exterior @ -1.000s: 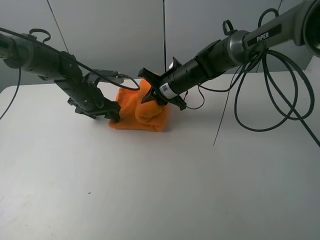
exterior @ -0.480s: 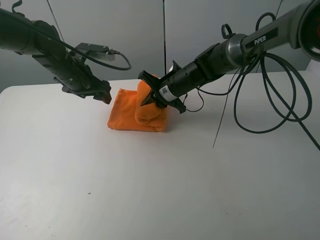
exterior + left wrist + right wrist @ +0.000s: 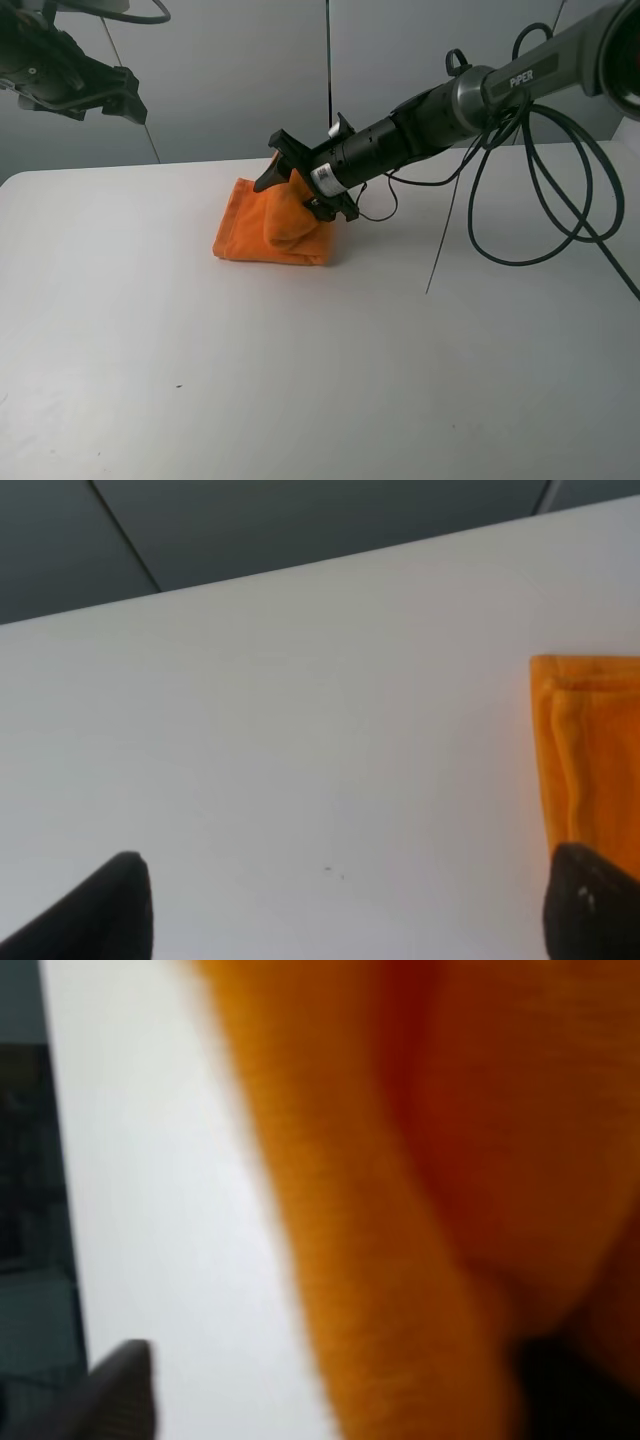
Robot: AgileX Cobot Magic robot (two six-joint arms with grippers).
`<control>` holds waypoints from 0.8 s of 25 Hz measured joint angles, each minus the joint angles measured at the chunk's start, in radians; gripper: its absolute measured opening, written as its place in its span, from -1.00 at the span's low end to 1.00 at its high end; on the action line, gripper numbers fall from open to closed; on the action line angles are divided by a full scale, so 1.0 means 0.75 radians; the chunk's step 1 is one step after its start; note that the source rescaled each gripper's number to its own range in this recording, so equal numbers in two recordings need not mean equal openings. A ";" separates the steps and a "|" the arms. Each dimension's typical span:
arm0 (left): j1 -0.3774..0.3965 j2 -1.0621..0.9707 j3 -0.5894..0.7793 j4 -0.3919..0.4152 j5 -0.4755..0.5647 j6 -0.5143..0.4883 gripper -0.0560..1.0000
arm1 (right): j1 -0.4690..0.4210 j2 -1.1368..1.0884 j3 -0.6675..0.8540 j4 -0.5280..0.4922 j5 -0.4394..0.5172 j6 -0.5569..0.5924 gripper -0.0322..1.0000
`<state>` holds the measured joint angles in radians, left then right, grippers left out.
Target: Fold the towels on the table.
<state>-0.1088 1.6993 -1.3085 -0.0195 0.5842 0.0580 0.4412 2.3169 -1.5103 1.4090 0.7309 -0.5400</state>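
Observation:
The orange towel (image 3: 262, 232) lies folded in a thick bundle at the back middle of the white table (image 3: 300, 380). My right gripper (image 3: 300, 188) is open and presses into the bundle's raised right part, one finger above it and one beside it. In the right wrist view the towel (image 3: 420, 1160) fills most of the frame, blurred, between the spread fingertips (image 3: 115, 1390). My left gripper (image 3: 128, 100) is open and empty, raised high at the far left, well clear of the towel. The left wrist view shows the towel's hemmed edge (image 3: 590, 750) far below.
Black cables (image 3: 520, 200) loop from the right arm down over the table's right back part. A thin dark wire (image 3: 440, 250) hangs to the tabletop right of the towel. A grey wall stands behind the table.
My left gripper has let go of the towel's left edge and risen up and away to the left. My right gripper has pushed slightly left into the bundle.

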 joint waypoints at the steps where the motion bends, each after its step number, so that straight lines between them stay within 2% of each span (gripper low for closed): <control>1: 0.010 -0.015 0.000 0.000 0.013 -0.001 1.00 | 0.006 -0.010 0.000 0.022 0.005 -0.011 0.86; 4: 0.023 -0.027 -0.018 0.000 0.055 -0.003 1.00 | 0.030 -0.035 0.000 0.057 0.016 -0.030 0.99; 12: 0.025 -0.030 -0.054 0.000 0.087 -0.003 1.00 | 0.156 -0.082 0.000 0.089 0.032 -0.030 1.00; 18: 0.025 -0.030 -0.054 0.000 0.125 -0.003 1.00 | 0.161 -0.136 0.000 0.081 0.037 -0.048 1.00; 20: 0.025 -0.033 -0.054 0.000 0.150 -0.003 1.00 | 0.159 -0.177 0.000 0.030 0.037 -0.048 1.00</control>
<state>-0.0903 1.6747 -1.3488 -0.0195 0.6964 0.0555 0.5602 2.1842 -1.5103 1.4317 0.7589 -0.5760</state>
